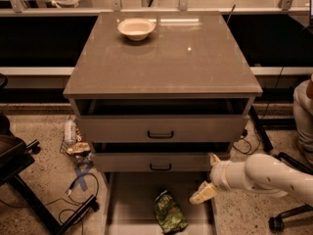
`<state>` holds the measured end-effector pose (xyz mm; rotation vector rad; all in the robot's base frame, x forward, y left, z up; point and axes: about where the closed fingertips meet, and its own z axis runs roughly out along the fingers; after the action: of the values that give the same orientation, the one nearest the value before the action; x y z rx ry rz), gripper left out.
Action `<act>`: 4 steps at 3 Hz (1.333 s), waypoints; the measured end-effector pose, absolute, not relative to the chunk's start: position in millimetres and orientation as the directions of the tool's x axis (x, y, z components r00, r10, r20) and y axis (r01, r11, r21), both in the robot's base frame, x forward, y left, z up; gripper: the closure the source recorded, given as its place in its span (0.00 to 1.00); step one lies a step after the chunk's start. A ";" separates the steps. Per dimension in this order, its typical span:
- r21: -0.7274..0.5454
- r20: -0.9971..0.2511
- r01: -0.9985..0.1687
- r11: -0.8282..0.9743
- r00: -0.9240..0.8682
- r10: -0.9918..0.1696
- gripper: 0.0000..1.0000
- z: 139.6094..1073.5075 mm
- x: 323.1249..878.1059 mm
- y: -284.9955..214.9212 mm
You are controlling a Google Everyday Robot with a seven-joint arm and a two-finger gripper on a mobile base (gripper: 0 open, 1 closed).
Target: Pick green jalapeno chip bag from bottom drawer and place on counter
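Observation:
The green jalapeno chip bag [169, 212] lies flat on the grey floor of the pulled-out bottom drawer [132, 199], near its front middle. My gripper [207, 176] reaches in from the right on a white arm, over the drawer's right rail, above and to the right of the bag and apart from it. Its two pale fingers are spread, one pointing up by the middle drawer front and one [202, 193] pointing down-left, with nothing between them. The counter [166, 58] is the glossy grey-brown cabinet top above.
A white bowl [136, 28] stands at the back left of the counter. Two drawers with black handles [160, 134] sit slightly open above the bottom drawer. A bottle, clutter and cables [77, 151] lie on the floor at left, beside a black chair base [29, 199].

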<state>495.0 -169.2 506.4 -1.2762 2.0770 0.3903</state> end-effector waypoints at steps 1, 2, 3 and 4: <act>-0.024 -0.702 -0.873 0.488 -0.333 -0.630 0.00 447.1 490.1 -156.5; 0.037 -0.731 -0.868 0.495 -0.361 -0.579 0.00 385.0 472.2 -147.8; 0.103 -0.752 -0.858 0.504 -0.398 -0.525 0.00 326.1 453.6 -135.0; 0.103 -0.752 -0.858 0.504 -0.398 -0.525 0.00 326.1 453.6 -135.0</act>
<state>453.6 -135.0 326.1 -1.1276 2.0821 0.6435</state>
